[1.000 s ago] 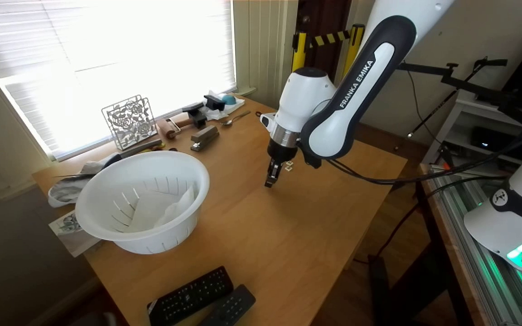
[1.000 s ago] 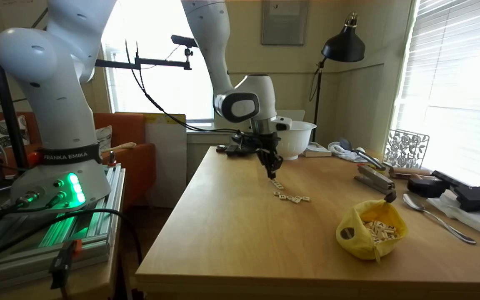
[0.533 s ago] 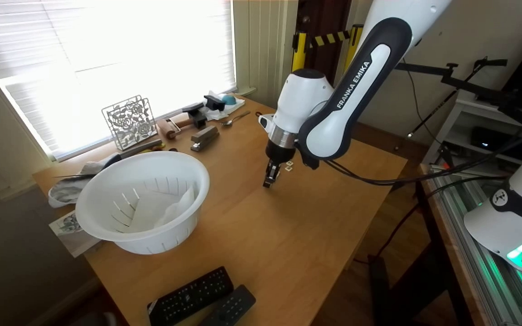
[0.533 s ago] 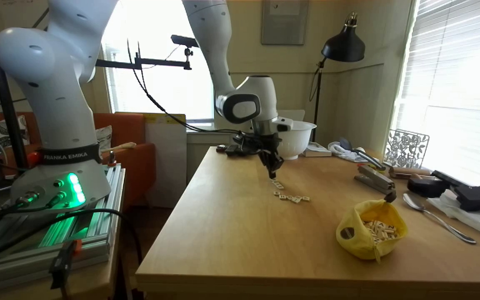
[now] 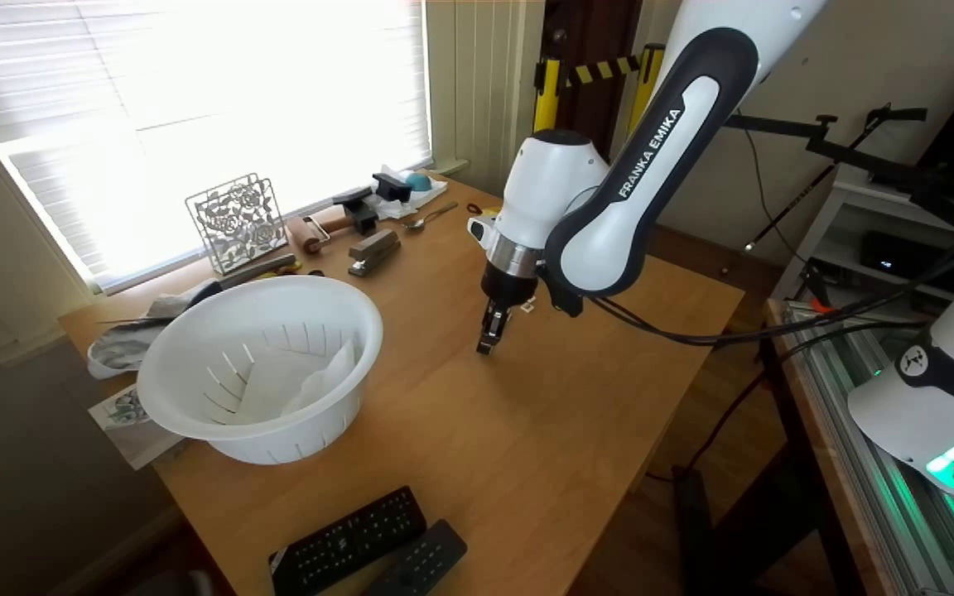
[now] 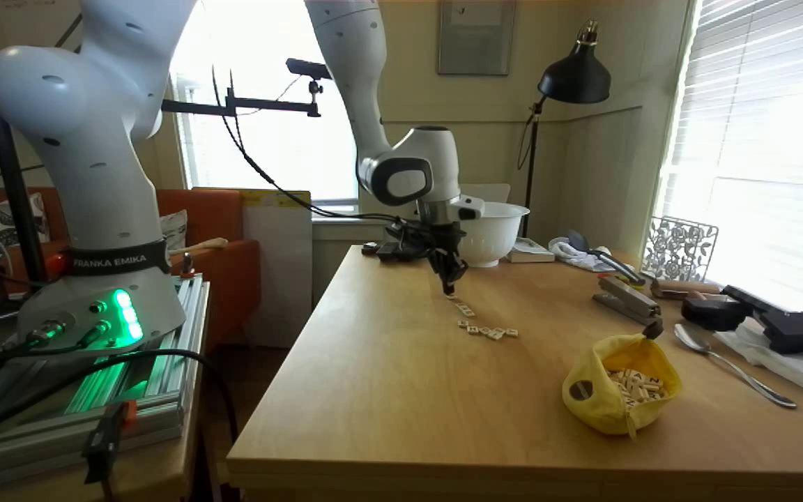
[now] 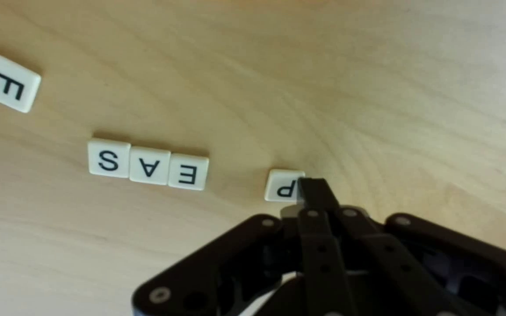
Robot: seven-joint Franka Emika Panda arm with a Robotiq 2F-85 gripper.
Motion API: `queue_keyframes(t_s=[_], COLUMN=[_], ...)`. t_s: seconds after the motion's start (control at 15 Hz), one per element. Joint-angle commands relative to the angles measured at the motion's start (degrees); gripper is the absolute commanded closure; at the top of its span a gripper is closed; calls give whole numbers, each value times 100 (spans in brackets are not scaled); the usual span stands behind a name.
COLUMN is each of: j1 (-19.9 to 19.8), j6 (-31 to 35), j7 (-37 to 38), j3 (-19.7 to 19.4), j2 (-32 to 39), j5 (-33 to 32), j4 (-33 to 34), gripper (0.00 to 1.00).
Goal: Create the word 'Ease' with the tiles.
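The tiles are small cream-white lettered squares. In the wrist view, tiles S, A and E touch in a row. A second E lies apart and tilted at the left. Tile P lies on the other side of the row, with a gap. My gripper has its fingers together, and its tip covers P's right edge. In an exterior view the row and several more tiles lie nearer the camera than my gripper. My gripper hides most tiles in an exterior view.
A yellow pouch holding many tiles stands near the table's front. A white bowl, two black remotes, a stapler, a spoon and a wire holder also stand or lie on the table.
My gripper has moved a short way toward the bowl's end of the table. The P tile has slid with it, away from the S-A-E row, and the gap has widened.
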Motion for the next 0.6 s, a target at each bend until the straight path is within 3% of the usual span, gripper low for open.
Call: queue_keyframes(t_s=[0.0,0.53], j1=[-70,20], j6=[-152,-442], j7=[-82,-21], j3=[93,-53], j2=[10,-619], j5=[-11,15], j4=[34,-135], gripper=[100,100])
